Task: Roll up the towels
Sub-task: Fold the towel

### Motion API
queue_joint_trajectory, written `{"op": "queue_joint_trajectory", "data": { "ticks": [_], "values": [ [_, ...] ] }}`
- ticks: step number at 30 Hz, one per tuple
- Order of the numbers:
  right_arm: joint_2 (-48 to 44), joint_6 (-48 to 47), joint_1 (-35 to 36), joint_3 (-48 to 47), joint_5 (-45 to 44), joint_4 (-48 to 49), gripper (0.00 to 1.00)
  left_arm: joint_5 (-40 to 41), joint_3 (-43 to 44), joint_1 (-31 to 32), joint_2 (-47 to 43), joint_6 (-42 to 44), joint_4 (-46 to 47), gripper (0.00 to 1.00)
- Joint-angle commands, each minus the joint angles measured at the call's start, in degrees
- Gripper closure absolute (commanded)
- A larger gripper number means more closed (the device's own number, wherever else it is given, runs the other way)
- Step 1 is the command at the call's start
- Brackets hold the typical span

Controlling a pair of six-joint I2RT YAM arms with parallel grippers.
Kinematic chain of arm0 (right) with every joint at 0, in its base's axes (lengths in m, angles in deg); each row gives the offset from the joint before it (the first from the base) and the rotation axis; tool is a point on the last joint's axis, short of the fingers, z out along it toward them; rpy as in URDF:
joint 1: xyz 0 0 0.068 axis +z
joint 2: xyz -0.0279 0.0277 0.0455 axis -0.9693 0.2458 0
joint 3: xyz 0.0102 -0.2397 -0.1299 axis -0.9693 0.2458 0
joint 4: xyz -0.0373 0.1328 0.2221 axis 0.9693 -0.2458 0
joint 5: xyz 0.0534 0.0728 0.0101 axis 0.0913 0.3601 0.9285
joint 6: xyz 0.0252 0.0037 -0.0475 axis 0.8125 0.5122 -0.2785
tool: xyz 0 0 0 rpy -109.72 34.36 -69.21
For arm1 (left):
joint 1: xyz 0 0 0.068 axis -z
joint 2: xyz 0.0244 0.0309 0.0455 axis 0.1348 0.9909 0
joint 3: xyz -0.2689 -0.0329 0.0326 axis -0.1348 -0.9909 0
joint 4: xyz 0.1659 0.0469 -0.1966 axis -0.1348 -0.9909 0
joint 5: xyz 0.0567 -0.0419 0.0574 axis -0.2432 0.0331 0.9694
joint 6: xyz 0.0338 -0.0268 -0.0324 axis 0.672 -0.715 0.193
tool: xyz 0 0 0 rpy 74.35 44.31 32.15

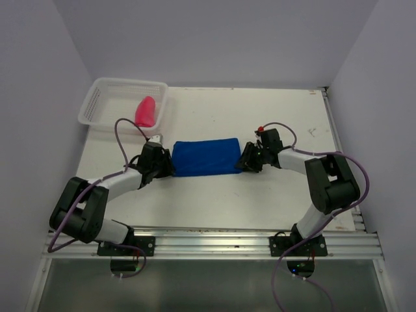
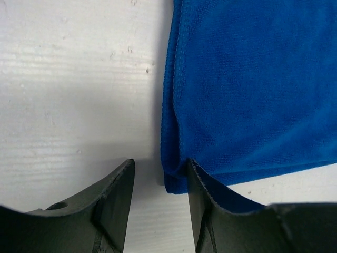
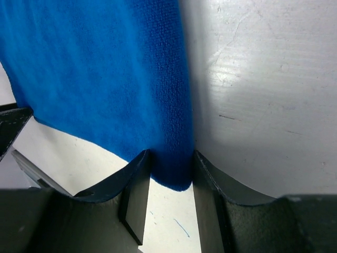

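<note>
item under inspection: the blue towel (image 1: 207, 157), found lying flat on the table (image 1: 195, 201) as a folded oblong between the two arms, its long side running left to right. no roll has been started. the pink towel (image 1: 145, 112) is found bunched inside the white mesh basket (image 1: 94, 104) at the far left corner, well apart from both arms.

left gripper (image 2: 159, 164): set low at the towel's left end. its jaws are found spread. the near left corner of the cloth lies in the gap, close against one finger (image 2: 202, 211), while bare table is seen between the cloth edge and the other finger. no pinch is made here yet.

right gripper (image 3: 170, 155): set at the towel's right end, on the near corner. the gap between the fingers is filled by the cloth, which is touched on both sides, so the corner is judged to be pinched.

reason for placement: the grippers are set at opposite ends of the same near edge, it is judged, so that the edge can be lifted level and turned over evenly toward the far side. a one-sided hold would be expected to skew the roll. closure of the left jaws on their corner is judged necessary before any turning is attempted.
</note>
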State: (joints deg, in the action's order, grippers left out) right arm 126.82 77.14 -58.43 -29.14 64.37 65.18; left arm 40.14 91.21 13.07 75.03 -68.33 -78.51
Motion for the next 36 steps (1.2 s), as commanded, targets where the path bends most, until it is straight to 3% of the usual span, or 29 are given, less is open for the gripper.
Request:
{"op": "queue_joint_trajectory", "data": {
  "ticks": [1, 3, 11, 15, 18, 24, 25, 28, 30, 36],
  "values": [
    [-1.45, -1.30, 0.50, 1.98, 0.26, -1.51, 0.59, 0.48, -3.89, 0.63, -3.01, -2.62, -3.39, 0.52],
    [-1.89, -1.74, 0.41, 2.42, -0.09, -2.29, 0.62, 0.04, -5.48, 0.71, -4.77, -3.67, -4.00, 0.52],
    [-2.42, -2.36, 0.50, 3.38, 0.70, -2.12, 0.85, -0.04, -10.13, 2.12, -15.15, -6.84, -5.94, 0.52],
    [-2.86, -3.85, 0.50, 3.74, 0.88, -3.09, 0.87, -0.31, -11.37, 2.91, -18.05, -8.07, -6.82, 0.52],
    [-3.56, -5.08, 0.50, 3.74, 1.06, -3.79, 0.85, 0.04, -11.46, 3.88, -20.77, -8.42, -7.78, 0.52],
    [-4.96, -5.26, 0.50, 3.65, 0.62, -3.79, 0.61, 5.57, -3.48, 5.02, -24.38, -5.80, -14.02, 0.39],
    [-5.23, -5.09, 0.32, 3.47, 0.27, -3.88, 0.60, 6.45, -0.07, 5.02, -24.04, -5.18, -14.90, 0.28],
    [-5.93, -4.65, 0.32, 2.86, 0.35, -3.53, 0.57, 8.83, 7.22, 5.02, -20.79, -3.51, -17.19, 0.08],
    [-6.46, -4.29, 0.41, 2.68, 0.27, -3.27, 0.57, 7.96, 10.85, 5.02, -16.93, -1.84, -17.37, 0.02],
    [-9.01, -3.59, 0.24, 2.51, -1.40, -3.62, 0.55, 3.48, 22.55, 5.02, -7.26, 0.19, -14.56, 0.00]
  ]
}}
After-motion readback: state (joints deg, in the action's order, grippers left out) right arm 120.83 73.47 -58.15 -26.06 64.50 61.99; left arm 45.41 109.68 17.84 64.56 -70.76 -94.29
